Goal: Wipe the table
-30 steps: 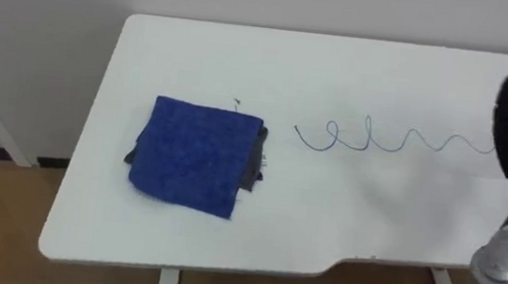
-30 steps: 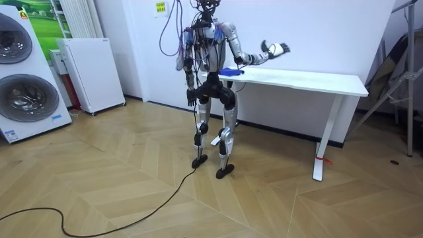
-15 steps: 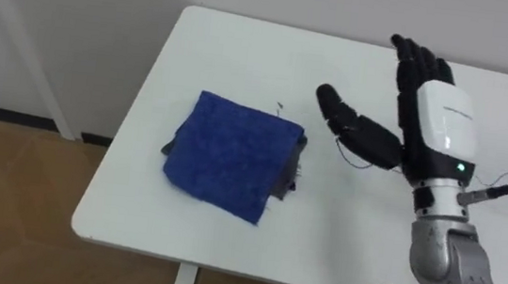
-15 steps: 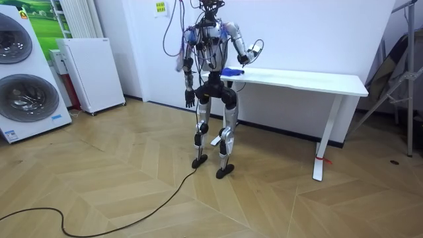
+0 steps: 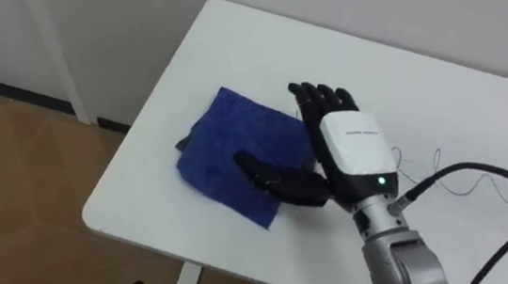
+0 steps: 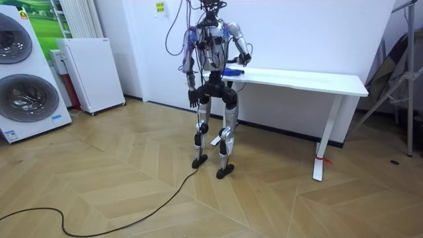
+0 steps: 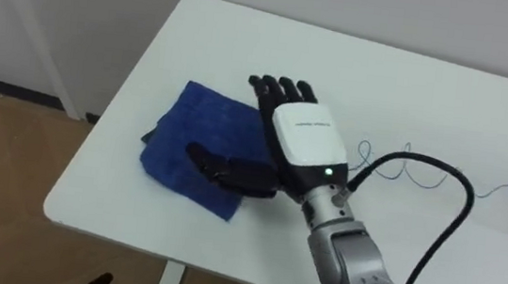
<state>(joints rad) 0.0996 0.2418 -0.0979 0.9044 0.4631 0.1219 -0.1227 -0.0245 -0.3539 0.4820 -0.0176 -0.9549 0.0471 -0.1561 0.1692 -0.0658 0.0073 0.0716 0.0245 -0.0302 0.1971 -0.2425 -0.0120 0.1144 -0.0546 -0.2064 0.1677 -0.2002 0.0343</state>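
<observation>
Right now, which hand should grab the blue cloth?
The right hand: it is spread open over the blue cloth on the table. The left hand hangs by the robot's side, off the table.

We see two stacked washing machines at the room view's left, a small white cabinet beside them, and a herringbone wooden floor.

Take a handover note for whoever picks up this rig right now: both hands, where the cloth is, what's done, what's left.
Right hand: open, palm down over the blue cloth, thumb across it; contact unclear.
Left hand: hangs by the hip in the room view.
Cloth: folded, near the left end of the white table.
Done: the hand is at the cloth.
Left: press or grip it, then wipe off the pen scribble to its right.
</observation>
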